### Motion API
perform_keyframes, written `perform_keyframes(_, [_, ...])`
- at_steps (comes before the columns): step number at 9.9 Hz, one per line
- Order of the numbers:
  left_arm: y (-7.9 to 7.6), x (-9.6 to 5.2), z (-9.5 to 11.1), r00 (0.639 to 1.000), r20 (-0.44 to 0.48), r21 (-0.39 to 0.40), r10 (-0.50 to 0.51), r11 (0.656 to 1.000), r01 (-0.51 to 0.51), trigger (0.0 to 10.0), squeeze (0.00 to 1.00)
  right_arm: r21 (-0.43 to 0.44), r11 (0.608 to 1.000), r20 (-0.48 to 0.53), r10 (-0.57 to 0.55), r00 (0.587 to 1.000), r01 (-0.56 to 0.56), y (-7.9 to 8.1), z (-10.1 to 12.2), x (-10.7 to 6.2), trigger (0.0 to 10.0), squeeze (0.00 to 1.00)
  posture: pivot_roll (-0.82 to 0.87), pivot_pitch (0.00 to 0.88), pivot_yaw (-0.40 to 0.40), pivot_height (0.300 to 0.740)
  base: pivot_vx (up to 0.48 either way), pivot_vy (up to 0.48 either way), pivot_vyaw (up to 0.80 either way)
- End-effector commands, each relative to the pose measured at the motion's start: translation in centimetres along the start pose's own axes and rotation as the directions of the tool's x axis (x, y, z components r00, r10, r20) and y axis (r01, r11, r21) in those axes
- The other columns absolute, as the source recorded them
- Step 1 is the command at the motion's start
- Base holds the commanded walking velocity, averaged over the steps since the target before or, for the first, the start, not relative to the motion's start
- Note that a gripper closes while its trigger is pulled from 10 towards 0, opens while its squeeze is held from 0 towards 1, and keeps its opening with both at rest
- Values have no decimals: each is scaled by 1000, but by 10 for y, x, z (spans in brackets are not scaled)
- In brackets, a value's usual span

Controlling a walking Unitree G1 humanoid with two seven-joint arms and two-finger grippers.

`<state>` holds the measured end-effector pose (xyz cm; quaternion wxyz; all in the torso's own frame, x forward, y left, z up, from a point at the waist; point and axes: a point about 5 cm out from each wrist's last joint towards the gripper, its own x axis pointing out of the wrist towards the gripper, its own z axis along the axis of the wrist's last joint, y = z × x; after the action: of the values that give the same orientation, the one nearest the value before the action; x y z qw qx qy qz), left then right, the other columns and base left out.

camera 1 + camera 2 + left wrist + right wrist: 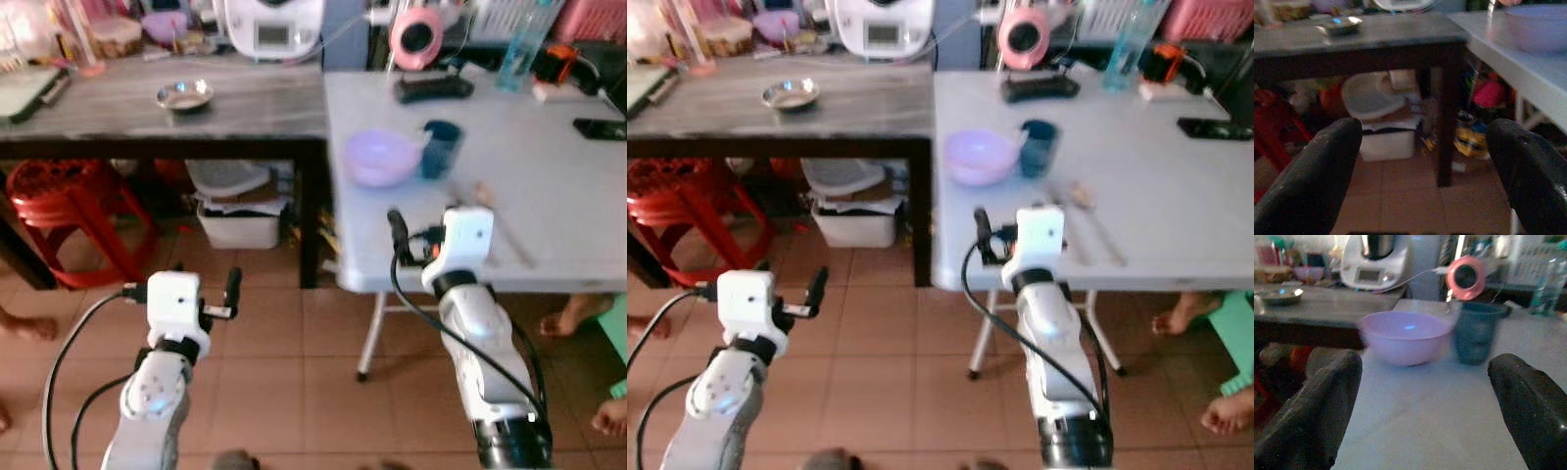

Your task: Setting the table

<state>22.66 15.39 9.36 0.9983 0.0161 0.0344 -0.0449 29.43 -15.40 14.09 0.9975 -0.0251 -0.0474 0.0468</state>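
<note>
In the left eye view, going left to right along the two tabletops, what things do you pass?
Small metal dish on the dark wooden table → purple bowl on the white table → dark blue cup → clear blue bottle → black phone near the right edge.

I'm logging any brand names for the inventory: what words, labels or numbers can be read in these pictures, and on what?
No text can be read.
White kitchen appliance: it has a small display panel, too blurred to read.
Clear water bottle: any label is too blurred to read.
Purple bowl and blue cup: no print shows.
</note>
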Motion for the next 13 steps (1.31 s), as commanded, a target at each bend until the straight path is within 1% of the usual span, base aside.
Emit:
perform_keyframes(1, [-4,2,4,1000,12,5,-22,1000,22,10000,0,-2,1000,-4,-24,1000,24,-7,0,-2,10000,0,65,70,34,740,386,-277,0])
perform_keyframes(4, [-8,1,6,999,22,-11,-28,1000,28,10000,0,-15,1000,2,-13,1000,13,-5,2,-1,10000,0,70,76,30,740,440,0,0])
perform_keyframes(6, [-5,0,7,1000,28,-25,-13,1000,14,10000,0,-18,1000,2,-9,1000,9,-3,2,-2,10000,0,73,79,31,740,0,0,0])
perform_keyframes(8, [-7,0,9,999,38,-28,-29,999,30,10000,0,-25,1000,3,1,1000,-1,-2,2,-2,10000,0,73,84,27,740,0,0,800])
perform_keyframes(9, [-8,0,10,999,44,-32,-33,999,34,10000,0,-28,1000,8,1,1000,-1,-2,4,-1,10000,0,75,83,23,740,0,0,444])
perform_keyframes(11, [-7,0,11,998,56,-46,-23,999,26,10000,0,-47,999,26,19,999,-18,1,7,2,10000,0,77,84,20,740,431,0,0])
perform_keyframes(12, [-9,-2,10,999,45,-39,-28,999,29,10000,0,-101,993,67,65,996,-58,5,14,3,10000,0,80,83,20,740,326,0,0])
perform_keyframes(13, [-9,-2,10,998,46,-37,-31,999,32,10000,0,-99,994,69,62,996,-55,6,15,4,10000,0,79,88,21,740,304,0,0])
